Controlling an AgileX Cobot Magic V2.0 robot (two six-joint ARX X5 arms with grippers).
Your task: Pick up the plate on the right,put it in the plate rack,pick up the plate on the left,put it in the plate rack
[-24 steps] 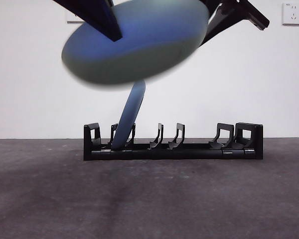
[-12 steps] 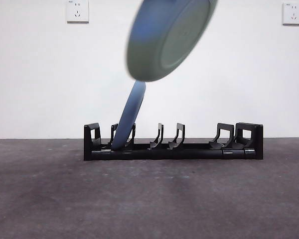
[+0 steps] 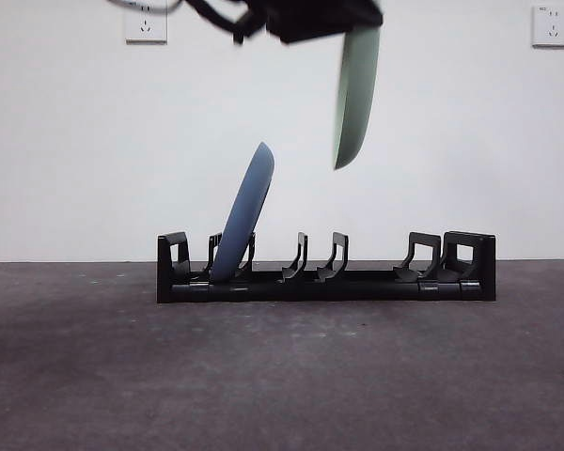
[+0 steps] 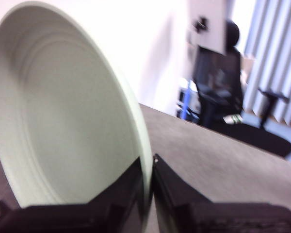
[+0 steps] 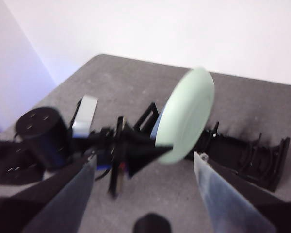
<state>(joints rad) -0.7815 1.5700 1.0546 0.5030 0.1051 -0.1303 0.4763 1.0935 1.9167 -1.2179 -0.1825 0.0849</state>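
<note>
A pale green plate (image 3: 355,99) hangs upright and edge-on above the middle of the black plate rack (image 3: 376,285), clear of its prongs. My left gripper (image 3: 353,26) comes in from the top edge and is shut on the plate's upper rim. The left wrist view shows the two jaws of the left gripper (image 4: 148,178) pinching the green plate (image 4: 63,121) at its edge. A blue plate (image 3: 244,211) leans in a slot near the rack's left end. My right gripper (image 5: 145,182) is open and empty, high up, looking down on the green plate (image 5: 186,114) and the rack (image 5: 247,150).
The rack stands on a dark grey table (image 3: 282,376) before a white wall with two sockets (image 3: 146,23). An office chair (image 4: 216,87) and blinds lie beyond the table in the left wrist view.
The green plate has swung from a tilted, face-on pose to upright and edge-on, and has shifted right over the rack's middle. The blue plate has not moved.
</note>
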